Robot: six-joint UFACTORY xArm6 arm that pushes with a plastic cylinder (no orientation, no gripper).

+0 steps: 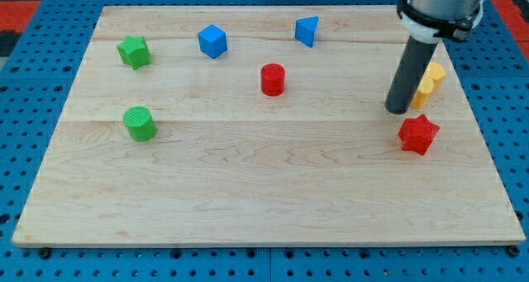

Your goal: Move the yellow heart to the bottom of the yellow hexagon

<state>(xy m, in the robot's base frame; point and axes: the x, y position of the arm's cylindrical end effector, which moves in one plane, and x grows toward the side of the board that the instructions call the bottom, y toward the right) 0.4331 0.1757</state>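
Note:
Two yellow blocks lie close together at the board's right side, partly hidden behind my rod. One yellow block is higher in the view and the other yellow block is just below and left of it. I cannot tell which is the heart and which the hexagon. My tip rests on the board just left of and slightly below the lower yellow block, close to it. A red star lies just below and right of the tip.
A red cylinder stands mid-board. A blue cube and a blue triangular block are near the top. A green star and a green cylinder are at the left. The board's right edge is near.

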